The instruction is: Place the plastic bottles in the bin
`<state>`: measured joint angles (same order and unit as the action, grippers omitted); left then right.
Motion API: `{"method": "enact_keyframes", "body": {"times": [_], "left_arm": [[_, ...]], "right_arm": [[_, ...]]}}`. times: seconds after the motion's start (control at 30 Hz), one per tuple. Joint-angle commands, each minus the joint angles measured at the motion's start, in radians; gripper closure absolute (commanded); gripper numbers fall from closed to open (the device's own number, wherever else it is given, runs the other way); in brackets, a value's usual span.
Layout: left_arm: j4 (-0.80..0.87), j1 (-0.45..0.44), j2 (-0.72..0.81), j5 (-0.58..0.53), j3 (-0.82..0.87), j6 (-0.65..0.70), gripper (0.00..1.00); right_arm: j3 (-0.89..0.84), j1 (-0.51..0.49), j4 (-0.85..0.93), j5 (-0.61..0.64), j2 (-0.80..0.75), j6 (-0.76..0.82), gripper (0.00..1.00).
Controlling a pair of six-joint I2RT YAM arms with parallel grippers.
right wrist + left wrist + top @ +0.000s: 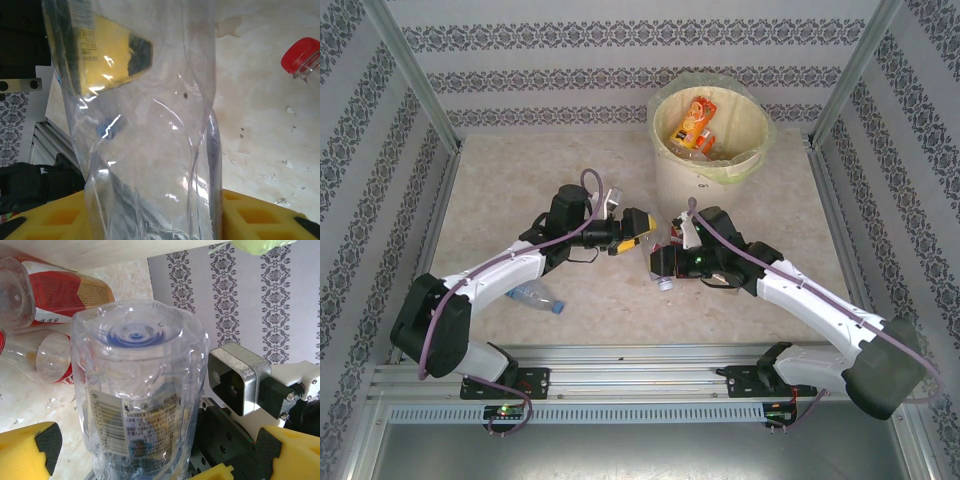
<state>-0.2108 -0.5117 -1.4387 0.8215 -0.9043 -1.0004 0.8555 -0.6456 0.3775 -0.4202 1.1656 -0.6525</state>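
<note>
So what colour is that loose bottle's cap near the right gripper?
Red cap, clearest in right wrist view.

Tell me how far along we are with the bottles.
Done: an orange-labelled bottle lies in the bin. In hand: the right claw grips a clear bottle; the left claw stands open beside it. Remaining: a blue-capped bottle and red-labelled bottles on the table.

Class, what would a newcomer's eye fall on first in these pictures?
The clear bottle in the middle, between both hands: the right hand pinches it, and the left hand stands open around it. Behind them, the cream bin holds orange-labelled bottles.
</note>
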Motion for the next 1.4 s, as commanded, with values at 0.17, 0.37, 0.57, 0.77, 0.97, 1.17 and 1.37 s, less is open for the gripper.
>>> {"method": "enact_keyframes", "body": {"times": [0.17, 0.37, 0.57, 0.77, 0.97, 1.17, 1.37], "left_arm": [[-0.023, -0.015, 0.139, -0.042, -0.037, 0.117, 0.0], [0.12, -0.015, 0.245, -0.093, -0.093, 0.256, 0.0], [0.245, -0.015, 0.292, -0.124, -0.18, 0.324, 0.0], [0.255, -0.015, 0.327, -0.133, -0.189, 0.317, 0.0], [0.259, -0.027, 0.349, -0.131, -0.205, 0.299, 0.0], [0.283, -0.033, 0.369, -0.135, -0.214, 0.312, 0.0], [0.294, -0.038, 0.371, -0.139, -0.216, 0.317, 0.0]], "right_arm": [[0.049, 0.013, 0.001, 0.001, -0.053, -0.017, 0.5], [0.085, 0.032, 0.014, -0.014, -0.082, -0.027, 0.5], [0.155, 0.063, 0.041, -0.031, -0.106, -0.02, 0.49], [0.261, 0.138, 0.121, -0.01, -0.121, 0.017, 0.49], [0.416, 0.247, 0.232, 0.047, -0.089, 0.097, 0.5], [0.566, 0.353, 0.305, 0.064, -0.021, 0.172, 0.5], [0.726, 0.443, 0.372, 0.103, 0.095, 0.265, 0.5]]}}
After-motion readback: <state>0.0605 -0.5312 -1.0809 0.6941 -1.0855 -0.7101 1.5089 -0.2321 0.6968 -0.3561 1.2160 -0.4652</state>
